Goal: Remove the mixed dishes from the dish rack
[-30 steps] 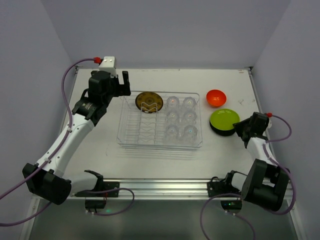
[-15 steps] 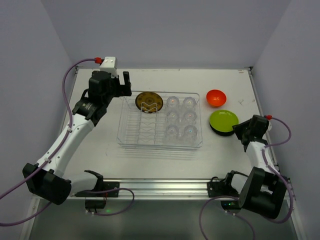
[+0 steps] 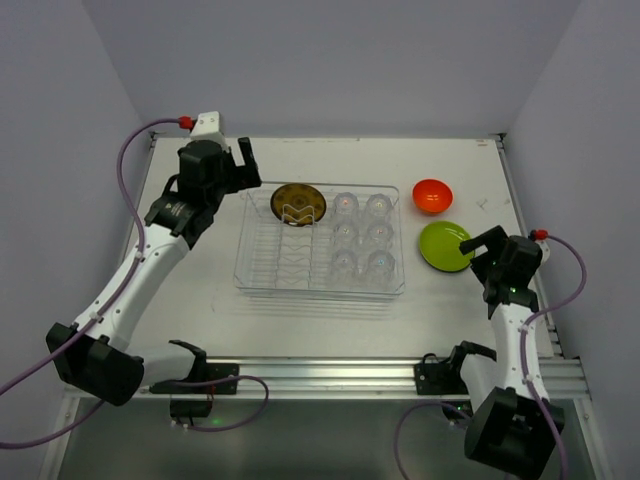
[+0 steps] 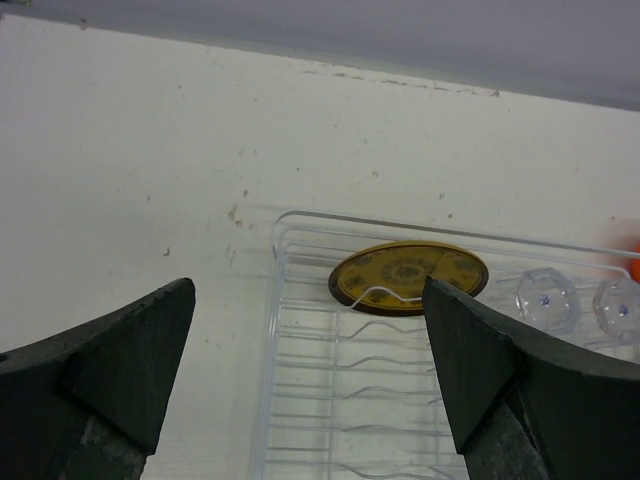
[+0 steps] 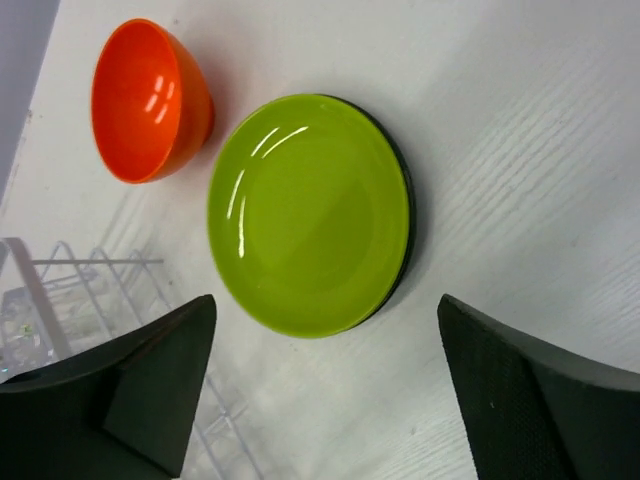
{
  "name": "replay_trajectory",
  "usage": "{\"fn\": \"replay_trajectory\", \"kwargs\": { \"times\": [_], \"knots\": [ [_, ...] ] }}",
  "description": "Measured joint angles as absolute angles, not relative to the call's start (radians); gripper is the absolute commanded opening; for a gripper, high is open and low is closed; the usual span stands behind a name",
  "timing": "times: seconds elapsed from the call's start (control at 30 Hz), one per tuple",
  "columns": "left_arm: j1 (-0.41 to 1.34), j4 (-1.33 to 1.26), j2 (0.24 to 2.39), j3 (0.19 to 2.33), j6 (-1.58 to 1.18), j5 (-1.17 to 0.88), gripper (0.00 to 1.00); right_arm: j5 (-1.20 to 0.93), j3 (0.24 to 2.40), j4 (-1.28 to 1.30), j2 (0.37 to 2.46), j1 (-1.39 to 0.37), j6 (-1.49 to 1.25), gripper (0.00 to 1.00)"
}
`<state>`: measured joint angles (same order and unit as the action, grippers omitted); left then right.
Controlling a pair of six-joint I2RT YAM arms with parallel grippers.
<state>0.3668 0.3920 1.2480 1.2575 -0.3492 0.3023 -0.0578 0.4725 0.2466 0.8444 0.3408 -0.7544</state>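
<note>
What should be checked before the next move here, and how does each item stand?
1. Left jaws open and empty: ok.
2. Olive plate in clear view ahead of the left jaws: ok.
3. Right jaws open, holding nothing: ok.
4. Lime-green plate resting on the black plate, outside the dish rack: ok.
5. Orange bowl on the table outside the rack: ok.
6. Rack emptied: not ok; the olive plate and six glass cups are inside.

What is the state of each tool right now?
Left tool: open, holding nothing.
Right tool: open, holding nothing; the lime-green plate lies free before it.
</note>
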Motion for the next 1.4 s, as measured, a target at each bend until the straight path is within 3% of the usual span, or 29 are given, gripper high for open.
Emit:
{"fn": "replay_trajectory", "kwargs": {
  "times": [0.2,0.47,0.67,0.93,1.07,1.13,1.23,1.4],
  "knots": [
    [0.366,0.377,1.240,1.202,-0.717,0.229,1.00,-0.057,0.581,0.367,0.743,0.233,-0.678,0.99],
    [0.434,0.328,1.364,1.065,-1.263,0.177,1.00,-0.265,0.633,0.430,0.635,0.211,-0.628,0.99],
    [0.549,0.356,1.488,1.131,-1.533,0.284,1.00,-0.397,0.574,0.437,0.530,0.210,-0.624,0.99],
    [0.559,0.397,1.664,1.315,-1.760,0.342,0.99,-0.499,0.519,0.480,0.472,0.209,-0.611,0.99],
    [0.559,0.497,1.794,1.488,-1.816,0.365,0.86,-0.518,0.519,0.509,0.432,0.209,-0.593,0.99],
    [0.559,0.533,1.822,1.528,-1.830,0.379,0.66,-0.521,0.519,0.519,0.422,0.209,-0.589,0.99],
    [0.559,0.578,1.835,1.542,-1.848,0.405,0.54,-0.521,0.519,0.524,0.419,0.209,-0.582,0.99],
    [0.559,0.632,1.847,1.543,-1.866,0.439,0.43,-0.531,0.519,0.530,0.419,0.209,-0.572,0.99]
  ]
}}
